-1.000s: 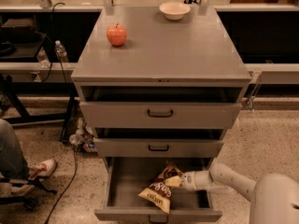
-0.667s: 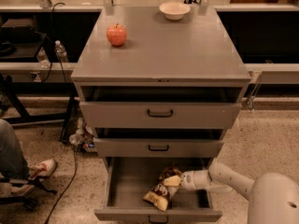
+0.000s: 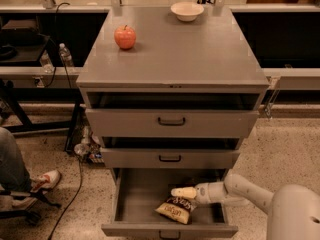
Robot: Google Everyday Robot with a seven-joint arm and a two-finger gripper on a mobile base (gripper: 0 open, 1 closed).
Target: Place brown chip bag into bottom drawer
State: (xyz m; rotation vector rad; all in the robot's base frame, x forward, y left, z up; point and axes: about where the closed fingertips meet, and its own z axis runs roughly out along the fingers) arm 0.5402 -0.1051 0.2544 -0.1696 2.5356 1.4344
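Nearest, at the lower right, the robot's pale rounded body [image 3: 296,215] is cut off by the frame edges. Its arm [image 3: 246,188] reaches left over the bottom drawer [image 3: 137,200], which is pulled well out of the grey cabinet [image 3: 190,59]. The drawer's front handle is clipped by the lower edge.

The gripper [image 3: 181,192] hangs inside this drawer, its cream tip pointing left. It shows as one pale shape, so I cannot tell whether it is open or closed.

The brown chip bag [image 3: 176,209] lies on the drawer floor just below and in front of the gripper, near the front wall, right of centre. Whether the two touch is unclear. The bag's lettering cannot be read. The rest of the drawer floor is bare grey.

Above, the middle drawer [image 3: 170,158] and the top drawer [image 3: 171,123] each stand slightly open. Their insides are dark and what they hold cannot be seen.

At the left edge, a person's leg [image 3: 10,159] and shoe [image 3: 45,180] are partly cut off.

On the cabinet top sit a red apple [image 3: 125,37] at the left and, farther back, a pale bowl [image 3: 187,11] whose inside looks bare.
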